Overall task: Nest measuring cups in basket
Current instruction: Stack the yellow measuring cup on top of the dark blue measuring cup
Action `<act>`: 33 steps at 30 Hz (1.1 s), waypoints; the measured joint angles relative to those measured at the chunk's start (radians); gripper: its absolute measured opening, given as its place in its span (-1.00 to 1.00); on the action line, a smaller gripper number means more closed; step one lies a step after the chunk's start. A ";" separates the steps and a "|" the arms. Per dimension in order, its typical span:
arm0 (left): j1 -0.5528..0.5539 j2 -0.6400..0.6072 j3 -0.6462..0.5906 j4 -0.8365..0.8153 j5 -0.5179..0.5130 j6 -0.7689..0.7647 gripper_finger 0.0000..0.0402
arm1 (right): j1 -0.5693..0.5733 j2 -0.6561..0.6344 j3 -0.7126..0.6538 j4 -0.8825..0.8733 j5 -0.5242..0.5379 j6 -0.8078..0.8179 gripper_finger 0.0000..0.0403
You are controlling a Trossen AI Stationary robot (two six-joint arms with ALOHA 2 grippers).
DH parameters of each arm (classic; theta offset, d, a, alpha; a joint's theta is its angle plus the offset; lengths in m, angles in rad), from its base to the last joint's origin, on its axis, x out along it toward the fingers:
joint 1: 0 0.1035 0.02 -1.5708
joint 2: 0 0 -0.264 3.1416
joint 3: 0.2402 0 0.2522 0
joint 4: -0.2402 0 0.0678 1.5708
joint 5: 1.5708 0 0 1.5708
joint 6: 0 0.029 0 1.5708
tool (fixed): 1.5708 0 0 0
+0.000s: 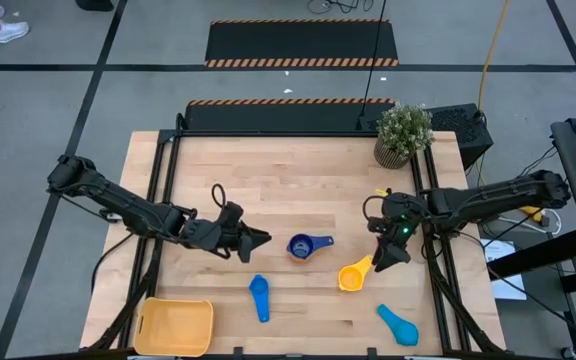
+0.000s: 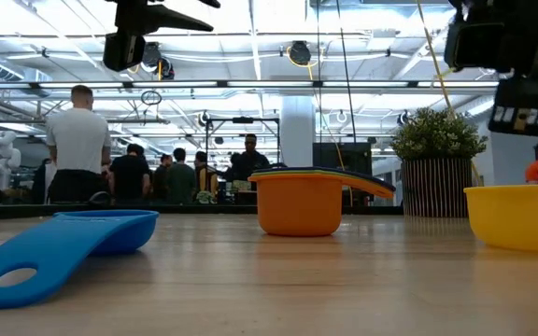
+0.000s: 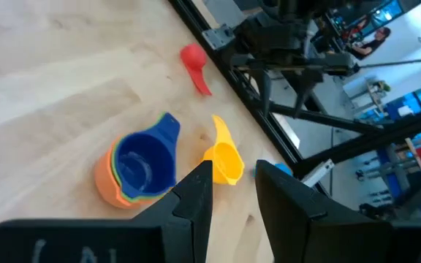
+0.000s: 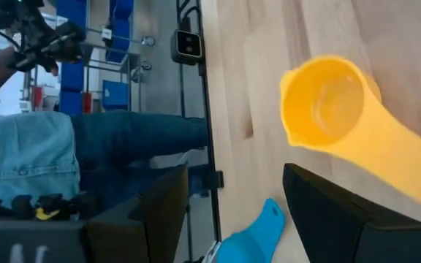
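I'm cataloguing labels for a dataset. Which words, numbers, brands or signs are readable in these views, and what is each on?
No text can be read in any view.
Pale marks on the left gripper body: too blurred to read.
Stacked plastic measuring cups, yellow plastic measuring cup, yellow-orange plastic basket: no markings show.
Blue panels in the room behind: nothing legible.

Cups scattered, basket point(image 1: 175, 327) at my near-left corner.
Nested stack point(image 1: 305, 246) sits mid-worktop, blue cup topmost; yellow cup point(image 1: 354, 275) beside it; two blue cups point(image 1: 259, 297) point(image 1: 399, 324) lie apart.
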 joint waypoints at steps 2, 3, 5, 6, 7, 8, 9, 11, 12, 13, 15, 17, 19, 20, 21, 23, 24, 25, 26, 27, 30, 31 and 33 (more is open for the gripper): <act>0.002 0.000 0.000 0.001 -0.021 0.003 -0.47 | 0.000 0.030 0.028 0.000 0.001 -0.025 0.07; 0.003 0.000 0.000 0.000 -0.026 0.002 -0.47 | 0.000 0.046 0.041 -0.002 0.001 -0.029 0.07; 0.006 0.000 0.000 0.000 -0.035 0.010 -0.47 | 0.000 0.082 0.073 -0.003 0.002 -0.030 0.07; 0.006 0.000 0.000 0.001 -0.042 0.014 -0.47 | 0.000 0.100 0.091 -0.003 0.004 -0.031 0.07; 0.007 0.000 0.000 0.000 -0.045 0.018 -0.47 | 0.000 0.118 0.111 -0.003 0.007 -0.029 0.07; 0.010 0.000 0.000 -0.002 -0.045 0.023 -0.47 | 0.000 0.137 0.131 -0.002 0.012 -0.020 0.07; 0.013 0.000 0.000 -0.006 -0.045 0.029 -0.47 | 0.000 0.157 0.152 0.000 0.023 -0.001 0.07; 0.017 0.000 0.000 -0.011 -0.045 0.037 -0.47 | 0.000 0.195 0.186 0.003 0.050 0.052 0.07; 0.019 0.000 0.000 -0.012 -0.045 0.041 -0.47 | -0.002 0.214 0.203 0.003 0.064 0.072 0.07; 0.021 0.000 0.000 -0.013 -0.046 0.047 -0.47 | -0.003 0.233 0.219 0.004 0.075 0.086 0.07; 0.023 0.000 0.000 -0.014 -0.046 0.050 -0.47 | -0.009 0.270 0.238 0.006 0.082 0.084 0.07; 0.022 0.000 0.000 -0.017 -0.046 0.055 -0.47 | -0.016 0.305 0.246 0.004 0.075 0.044 0.07; 0.022 0.000 0.000 -0.026 -0.046 0.056 -0.47 | -0.020 0.333 0.246 -0.005 0.042 -0.013 0.07; 0.022 0.000 0.000 -0.034 -0.046 0.063 -0.47 | -0.022 0.345 0.246 -0.005 0.017 -0.039 0.07; 0.022 0.000 0.000 -0.041 -0.046 0.072 -0.47 | -0.023 0.354 0.246 -0.003 -0.008 -0.060 0.07; 0.022 0.000 0.000 -0.057 -0.046 0.083 -0.47 | -0.022 0.365 0.246 -0.006 -0.063 -0.089 0.07; 0.022 0.000 0.000 -0.065 -0.046 0.083 -0.47 | -0.022 0.369 0.246 -0.004 -0.089 -0.103 0.07; 0.022 0.000 0.000 -0.074 -0.046 0.082 -0.47 | -0.022 0.371 0.246 -0.005 -0.109 -0.121 0.06; 0.022 0.000 0.000 -0.077 -0.045 0.081 -0.47 | -0.022 0.372 0.246 -0.013 -0.125 -0.147 0.06; 0.022 0.000 0.000 -0.076 -0.044 0.081 -0.47 | -0.022 0.372 0.246 -0.021 -0.130 -0.176 0.06; 0.019 0.000 0.000 -0.075 -0.043 0.081 -0.47 | -0.022 0.371 0.246 -0.042 -0.131 -0.289 0.06; 0.019 0.000 0.000 -0.075 -0.043 0.081 -0.47 | -0.022 0.371 0.246 -0.057 -0.131 -0.333 0.06; 0.019 0.000 0.000 -0.075 -0.043 0.081 -0.47 | -0.023 0.371 0.246 -0.090 -0.128 -0.421 0.06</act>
